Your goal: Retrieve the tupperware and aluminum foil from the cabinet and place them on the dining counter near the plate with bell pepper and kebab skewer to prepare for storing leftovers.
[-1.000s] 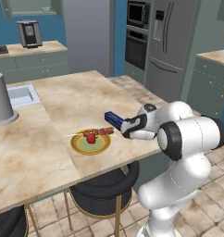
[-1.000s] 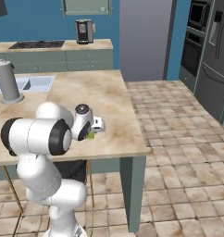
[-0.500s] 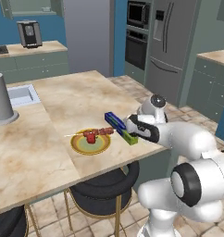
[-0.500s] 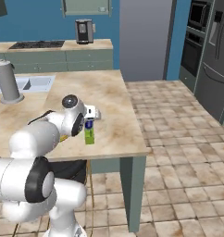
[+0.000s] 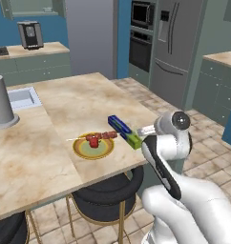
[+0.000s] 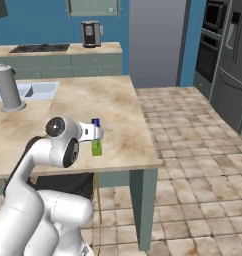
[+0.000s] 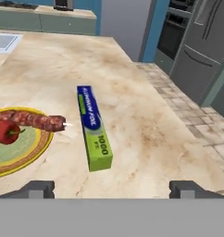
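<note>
Just beside the plate (image 7: 12,152), the aluminum foil (image 7: 94,127) lies flat on the surface (image 7: 146,115), seemingly set there for leftovers; pincer (image 7: 111,189) released, empty.

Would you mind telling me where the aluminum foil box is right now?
The aluminum foil lies flat on the dining counter, just right of the plate in the left base view, its green end toward the counter's near edge.

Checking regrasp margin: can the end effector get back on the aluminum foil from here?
Probably yes. The end effector is open, the aluminum foil lies flat just ahead on the dining counter, nothing between; the plate sits beside it.
</note>
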Available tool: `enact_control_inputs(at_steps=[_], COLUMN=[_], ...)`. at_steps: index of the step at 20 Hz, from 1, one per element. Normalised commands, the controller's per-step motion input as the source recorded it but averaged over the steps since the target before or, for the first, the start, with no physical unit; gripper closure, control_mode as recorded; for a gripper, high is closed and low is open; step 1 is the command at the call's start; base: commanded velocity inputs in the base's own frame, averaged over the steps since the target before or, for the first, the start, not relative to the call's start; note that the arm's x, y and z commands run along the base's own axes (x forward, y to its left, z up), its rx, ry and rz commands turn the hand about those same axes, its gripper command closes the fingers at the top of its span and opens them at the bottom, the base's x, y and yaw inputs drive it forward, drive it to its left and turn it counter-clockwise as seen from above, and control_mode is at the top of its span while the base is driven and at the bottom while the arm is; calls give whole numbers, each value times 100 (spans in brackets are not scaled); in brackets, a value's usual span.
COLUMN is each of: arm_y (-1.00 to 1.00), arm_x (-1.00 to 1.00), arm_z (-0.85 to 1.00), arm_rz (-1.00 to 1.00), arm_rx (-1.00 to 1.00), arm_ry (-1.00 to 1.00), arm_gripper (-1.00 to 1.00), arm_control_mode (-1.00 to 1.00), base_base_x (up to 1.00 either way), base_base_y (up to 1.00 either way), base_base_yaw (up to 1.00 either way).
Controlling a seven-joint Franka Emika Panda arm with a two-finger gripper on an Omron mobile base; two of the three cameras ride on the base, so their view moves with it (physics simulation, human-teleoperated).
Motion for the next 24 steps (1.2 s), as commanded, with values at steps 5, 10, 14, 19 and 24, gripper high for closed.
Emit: enact_control_inputs(at_steps=[5,10,14,19,24], arm_y=[-12,0,0,0,0], arm_x=[-100,-74,0,0,0], arm_z=[50,42,0,0,0], arm_rz=[0,0,0,0,0], arm_rx=[0,0,0,0,0], arm_ry=[0,9,0,0,0], arm_gripper=[-100,-100,-100,-100,-100], arm_control_mode=[-100,100,100,100,100], base_base_x=[0,-13,-31,2,42], base_base_y=[0,-2,-63,-96,-100], base_base_yaw=[0,0,-25,-45,-49])
